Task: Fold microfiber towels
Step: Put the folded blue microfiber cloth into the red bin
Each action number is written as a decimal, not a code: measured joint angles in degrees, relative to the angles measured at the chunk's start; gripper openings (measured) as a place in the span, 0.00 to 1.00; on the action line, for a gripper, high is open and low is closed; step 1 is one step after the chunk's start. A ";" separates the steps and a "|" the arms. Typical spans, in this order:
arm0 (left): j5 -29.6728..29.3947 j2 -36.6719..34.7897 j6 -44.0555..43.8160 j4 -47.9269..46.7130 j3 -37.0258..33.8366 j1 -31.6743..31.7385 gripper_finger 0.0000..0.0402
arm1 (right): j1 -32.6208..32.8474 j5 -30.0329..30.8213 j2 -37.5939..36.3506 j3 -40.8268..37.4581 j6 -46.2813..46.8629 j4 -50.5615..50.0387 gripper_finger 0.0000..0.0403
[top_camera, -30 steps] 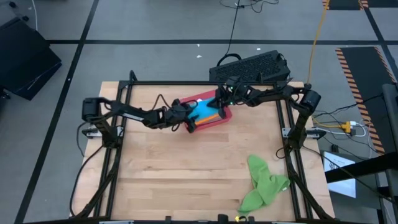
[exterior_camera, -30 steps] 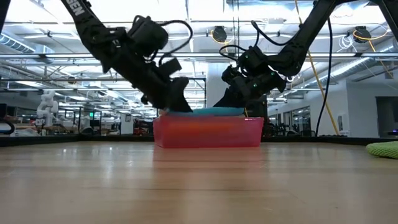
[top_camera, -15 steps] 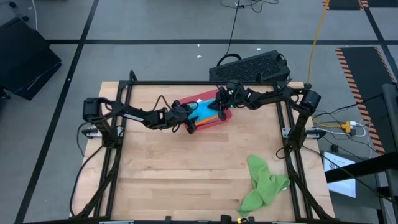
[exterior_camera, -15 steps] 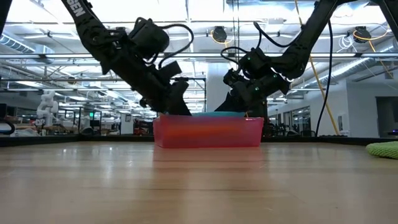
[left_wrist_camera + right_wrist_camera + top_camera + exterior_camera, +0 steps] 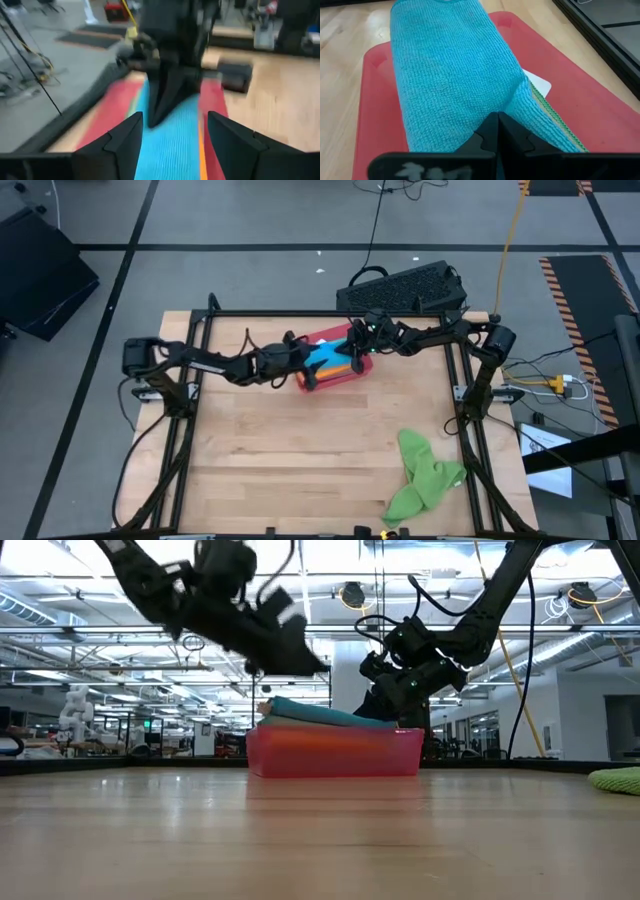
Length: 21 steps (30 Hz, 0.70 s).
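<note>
A red tray (image 5: pixel 360 364) stands at the table's far middle. In it lies a stack of folded towels, a bright blue towel (image 5: pixel 450 65) on top and orange (image 5: pixel 201 145) and green (image 5: pixel 551 107) edges showing under it. My right gripper (image 5: pixel 497 120) is shut, with its tips on the blue towel's right end. My left gripper (image 5: pixel 175 115) is open and empty. It hangs above the tray's left end (image 5: pixel 262 745), clear of the stack. A bright green towel (image 5: pixel 425 475) lies crumpled at the table's near right. My right gripper presses its shut fingertips (image 5: pixel 496 131) down on the bright blue towel's right end (image 5: pixel 485 107), slanting down from the table's right. The cloth is creased and dented in around the tips. The towel lies on the stack in the tray, its left end a little raised.
A black case (image 5: pixel 405 285) lies beyond the table's far edge, behind the tray. A white label (image 5: pixel 538 83) lies in the tray beside the stack. Black frame rails (image 5: pixel 190 390) run along the table's left and right sides. Bare wood fills the near middle.
My left gripper has risen from the tray's left end, clear of the towels. The blue towel's left end has come up above the tray's rim. Its right end stays down under my right gripper.
</note>
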 joint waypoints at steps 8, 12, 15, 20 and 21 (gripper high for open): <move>5.68 8.93 -3.39 0.33 -0.06 2.63 0.48 | 0.00 -0.02 0.04 0.00 -0.06 0.00 0.00; 6.79 10.17 -4.54 -0.44 0.05 2.63 0.37 | -0.02 -0.07 0.03 0.00 -0.90 -0.03 0.00; 7.64 10.27 -5.37 -0.88 0.07 2.68 0.29 | 0.00 -0.09 0.00 -0.02 -1.01 0.06 0.00; 9.98 8.40 -5.43 -0.36 0.02 2.49 0.25 | -0.02 -0.15 -0.15 -0.02 -1.06 -0.03 0.00; 10.19 7.55 -5.42 -0.77 -0.03 2.46 0.27 | -0.02 -0.15 -0.15 -0.02 -1.07 -0.05 0.00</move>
